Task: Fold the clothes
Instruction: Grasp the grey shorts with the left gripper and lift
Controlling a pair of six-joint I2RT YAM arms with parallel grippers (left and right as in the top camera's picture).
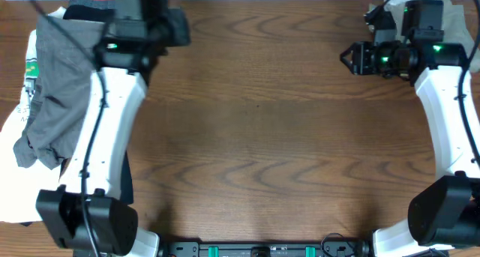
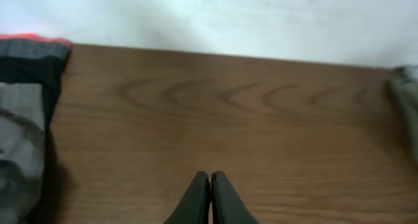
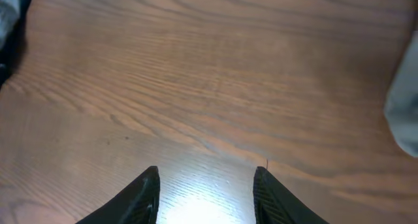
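Looking over the worktop, we find the grey shorts heaped at its left edge. The left tool, shut, and the right tool, half open, hover empty over its bare wood. Grabbing 1 layer could drag the pile.

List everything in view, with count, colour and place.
grey shorts: one, mid-grey, crumpled at the table's left edge
T-shirt: one, white with print, under the shorts
trousers: one, black with a red-edged waistband, far left corner
pale cloth: one, whitish, far right corner, kind unclear
table: one, brown wood
left gripper: one, black, shut, over bare wood
right gripper: one, black, open, empty, over bare wood
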